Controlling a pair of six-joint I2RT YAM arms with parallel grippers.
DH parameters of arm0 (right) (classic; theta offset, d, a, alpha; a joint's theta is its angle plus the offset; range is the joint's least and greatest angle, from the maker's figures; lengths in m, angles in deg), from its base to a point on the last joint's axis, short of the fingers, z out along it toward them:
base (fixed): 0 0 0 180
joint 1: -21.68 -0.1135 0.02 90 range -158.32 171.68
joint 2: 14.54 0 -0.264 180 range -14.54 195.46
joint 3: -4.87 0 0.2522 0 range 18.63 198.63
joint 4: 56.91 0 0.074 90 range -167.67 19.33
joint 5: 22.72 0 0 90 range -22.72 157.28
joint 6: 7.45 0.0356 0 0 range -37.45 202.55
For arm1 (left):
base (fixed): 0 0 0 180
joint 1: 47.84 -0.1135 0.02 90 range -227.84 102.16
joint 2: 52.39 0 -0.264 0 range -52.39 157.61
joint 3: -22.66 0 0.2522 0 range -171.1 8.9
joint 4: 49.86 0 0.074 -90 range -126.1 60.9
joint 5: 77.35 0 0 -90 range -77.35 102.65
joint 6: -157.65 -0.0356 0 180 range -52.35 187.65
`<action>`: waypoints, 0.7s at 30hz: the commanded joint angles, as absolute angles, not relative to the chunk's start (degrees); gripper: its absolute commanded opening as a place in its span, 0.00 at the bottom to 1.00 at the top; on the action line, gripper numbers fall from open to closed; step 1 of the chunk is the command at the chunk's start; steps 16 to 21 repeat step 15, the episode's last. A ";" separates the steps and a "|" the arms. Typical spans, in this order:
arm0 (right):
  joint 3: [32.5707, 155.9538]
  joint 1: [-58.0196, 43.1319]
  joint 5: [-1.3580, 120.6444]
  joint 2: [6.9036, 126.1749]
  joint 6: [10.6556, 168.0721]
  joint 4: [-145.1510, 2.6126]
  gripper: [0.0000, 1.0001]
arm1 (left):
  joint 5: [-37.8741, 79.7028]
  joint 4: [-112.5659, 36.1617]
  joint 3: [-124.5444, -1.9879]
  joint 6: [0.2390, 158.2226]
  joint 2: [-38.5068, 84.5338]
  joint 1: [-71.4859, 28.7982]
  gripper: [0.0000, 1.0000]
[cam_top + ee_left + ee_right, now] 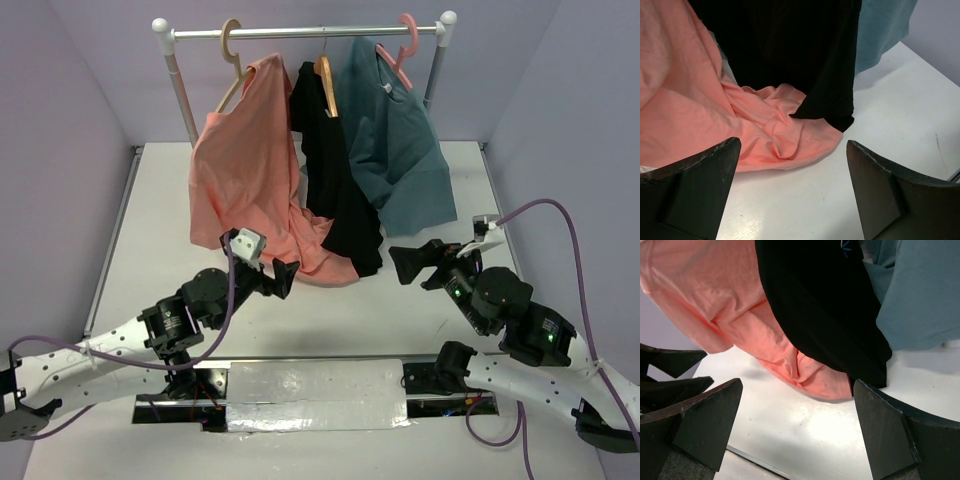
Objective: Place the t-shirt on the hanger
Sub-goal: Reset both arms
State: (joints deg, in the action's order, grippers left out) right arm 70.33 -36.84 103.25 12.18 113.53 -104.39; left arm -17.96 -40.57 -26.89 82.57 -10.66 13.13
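The salmon t-shirt (250,170) hangs from the pale beige hanger (232,62) on the rail at the back left. The hanger's left shoulder shows bare beside the cloth. The shirt's lower hem lies bunched on the table. My left gripper (283,277) is open and empty, well above the table just in front of that hem. In the left wrist view the t-shirt (690,100) lies beyond the gripper (792,190). My right gripper (412,262) is open and empty, to the right of the hem. The right wrist view shows the t-shirt (715,295) beyond the gripper (797,425).
A black shirt (335,170) on a brown wooden hanger (325,75) and a teal shirt (395,140) on a pink hanger (405,40) hang right of the t-shirt. The rack's rail (300,32) spans the back. Side walls enclose the white table (150,240).
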 commanded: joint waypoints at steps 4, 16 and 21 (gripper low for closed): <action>69.69 -37.20 100.77 11.48 112.26 -101.61 1.00 | -19.17 -42.87 -29.33 81.80 -8.80 13.42 1.00; 69.43 -37.12 101.21 11.03 112.34 -100.99 1.00 | -21.62 -43.39 -28.98 81.80 -8.89 13.42 0.99; 69.43 -37.12 101.21 11.03 112.34 -100.99 1.00 | -21.62 -43.39 -28.98 81.80 -8.89 13.42 0.99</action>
